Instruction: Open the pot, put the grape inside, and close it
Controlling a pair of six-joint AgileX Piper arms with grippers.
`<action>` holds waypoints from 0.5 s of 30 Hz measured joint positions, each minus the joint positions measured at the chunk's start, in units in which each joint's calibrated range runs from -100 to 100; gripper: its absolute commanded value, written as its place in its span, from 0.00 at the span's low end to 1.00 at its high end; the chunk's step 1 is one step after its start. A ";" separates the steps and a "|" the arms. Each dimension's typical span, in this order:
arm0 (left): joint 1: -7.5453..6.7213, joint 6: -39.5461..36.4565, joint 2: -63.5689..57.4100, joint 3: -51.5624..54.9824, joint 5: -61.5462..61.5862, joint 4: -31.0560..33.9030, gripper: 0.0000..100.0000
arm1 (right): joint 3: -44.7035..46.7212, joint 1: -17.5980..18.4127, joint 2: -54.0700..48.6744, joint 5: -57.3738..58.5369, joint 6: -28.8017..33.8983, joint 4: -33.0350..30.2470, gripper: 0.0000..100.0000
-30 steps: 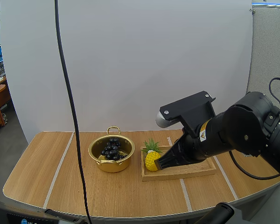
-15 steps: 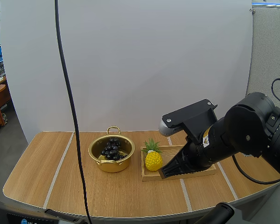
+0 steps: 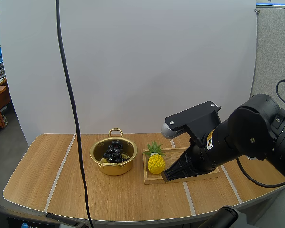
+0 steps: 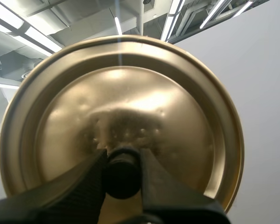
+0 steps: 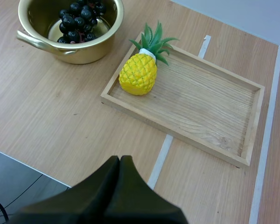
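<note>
Left gripper pinching lid, pot uncovered

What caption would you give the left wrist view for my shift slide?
Left gripper pinching the gold lid by its black knob, lid facing the camera.

Wooden table carries an open gold pot and, just beside it, a wooden tray.
</note>
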 measured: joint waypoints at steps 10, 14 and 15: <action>0.00 0.00 0.00 0.00 0.00 0.00 0.00 | 0.00 0.00 0.00 0.00 0.00 0.00 0.00; 0.00 0.00 0.00 0.00 0.75 0.00 0.00 | 0.00 0.00 0.00 0.00 0.00 0.00 0.00; 0.00 0.00 -0.14 0.00 1.67 0.00 0.00 | 0.00 0.00 0.00 0.00 0.00 0.00 0.00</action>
